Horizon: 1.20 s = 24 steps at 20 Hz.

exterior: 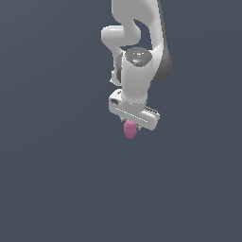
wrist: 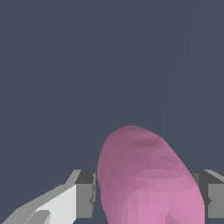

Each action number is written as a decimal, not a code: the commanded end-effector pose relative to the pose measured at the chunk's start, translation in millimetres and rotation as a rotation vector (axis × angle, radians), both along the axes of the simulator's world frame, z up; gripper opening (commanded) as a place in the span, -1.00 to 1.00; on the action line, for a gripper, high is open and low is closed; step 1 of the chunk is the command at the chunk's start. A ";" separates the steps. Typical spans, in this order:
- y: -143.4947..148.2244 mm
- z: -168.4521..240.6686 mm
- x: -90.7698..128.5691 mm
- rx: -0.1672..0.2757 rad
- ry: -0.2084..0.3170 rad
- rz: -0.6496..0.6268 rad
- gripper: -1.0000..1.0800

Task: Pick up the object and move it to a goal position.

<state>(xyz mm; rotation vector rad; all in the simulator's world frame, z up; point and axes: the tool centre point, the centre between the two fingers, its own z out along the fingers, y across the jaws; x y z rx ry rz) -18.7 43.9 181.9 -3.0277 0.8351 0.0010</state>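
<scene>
White Franka arm comes in from the top centre of the exterior view, wrist pointing down, white hand [exterior: 131, 124] just above frame centre. Small pink-magenta lumpy oval blob with a smooth matte surface [exterior: 130, 129] sits directly under the hand body, poking out below it, a touch to the exterior view's left of the hand's lower corner. Upper part of the blob is hidden behind the hand.

Wrist view: the blob [wrist: 148, 179] nearly fills the gap between the two grey finger pads [wrist: 85, 194], one pad on each side of it. The pad with the white finger housing looks just clear of the blob's flank; the other pad is partly hidden behind the blob, right at its edge. Fingers are wide apart around the blob, not visibly gripping it. Blob is much narrower than the hand body's width in the exterior view.

Background is a flat dark slate-grey surface [exterior: 56, 189] in both views. Can't tell from either view whether the blob is touching the surface or lifted off it.
</scene>
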 end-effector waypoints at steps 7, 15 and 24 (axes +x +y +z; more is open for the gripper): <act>-44.2 87.8 -8.6 0.000 -0.001 0.000 -1.00; -72.9 144.5 -11.8 0.000 0.000 0.000 -1.00; -83.0 164.4 -10.9 -0.001 0.000 0.000 -1.00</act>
